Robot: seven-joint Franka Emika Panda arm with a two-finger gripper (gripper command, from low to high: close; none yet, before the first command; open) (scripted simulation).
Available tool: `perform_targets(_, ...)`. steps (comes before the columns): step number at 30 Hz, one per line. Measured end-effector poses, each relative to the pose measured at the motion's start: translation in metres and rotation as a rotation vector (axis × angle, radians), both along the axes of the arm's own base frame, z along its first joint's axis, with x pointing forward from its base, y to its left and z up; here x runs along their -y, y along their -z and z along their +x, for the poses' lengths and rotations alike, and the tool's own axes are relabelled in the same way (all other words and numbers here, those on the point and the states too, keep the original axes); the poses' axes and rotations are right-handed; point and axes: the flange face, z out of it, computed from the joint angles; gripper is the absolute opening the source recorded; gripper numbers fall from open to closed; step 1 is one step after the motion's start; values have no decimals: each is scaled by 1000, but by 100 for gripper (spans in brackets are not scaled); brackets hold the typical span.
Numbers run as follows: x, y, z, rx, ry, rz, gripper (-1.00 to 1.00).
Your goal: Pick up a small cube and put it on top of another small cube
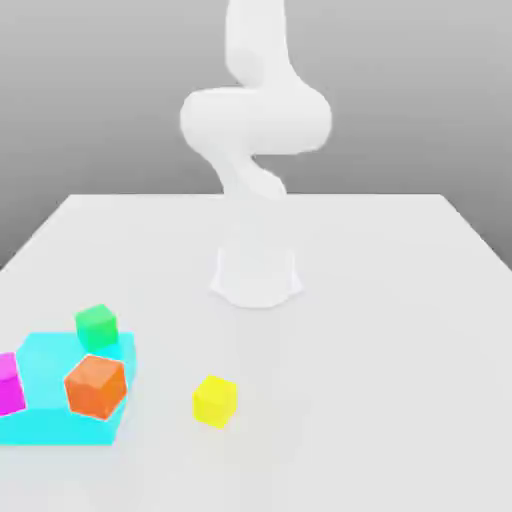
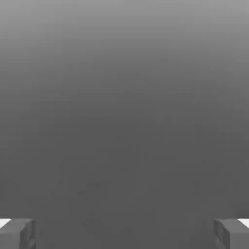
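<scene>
Cubes sit low at the exterior view's left: yellow cube point(image 1: 214, 400) alone on the table point(image 1: 400, 300), orange cube point(image 1: 96, 385) and green cube point(image 1: 96, 325) on a cyan block point(image 1: 45, 385), magenta cube point(image 1: 8, 383) at the edge. Gripper point(image 2: 124, 233) fingers are spread wide, gripping nothing; I judge no cube lies near them and no pick has started.

A white table point(image 1: 400, 300) holds a flat cyan block point(image 1: 45, 400) at the exterior view's left
</scene>
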Motion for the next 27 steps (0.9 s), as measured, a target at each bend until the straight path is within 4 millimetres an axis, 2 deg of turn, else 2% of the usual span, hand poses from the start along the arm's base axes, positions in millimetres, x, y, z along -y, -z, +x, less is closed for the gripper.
perform_targets(4, 13, 99, 39, -143, 67, 36, 0)
perform_targets(6, 20, 149, 50, -212, 102, 52, 0)
perform_targets(9, 30, 224, 54, -317, 157, 76, 0)
perform_targets(12, 38, 300, 44, -426, 215, 100, 0)
perform_targets(14, 44, 350, 29, -503, 258, 116, 0)
perform_targets(18, 51, 449, -23, -670, 357, 147, 0)
perform_targets(20, 51, 475, -34, -702, 372, 152, 0)
perform_targets(26, 51, 528, -38, -713, 378, 153, 0)
perform_targets(27, 51, 534, -39, -713, 378, 153, -100)
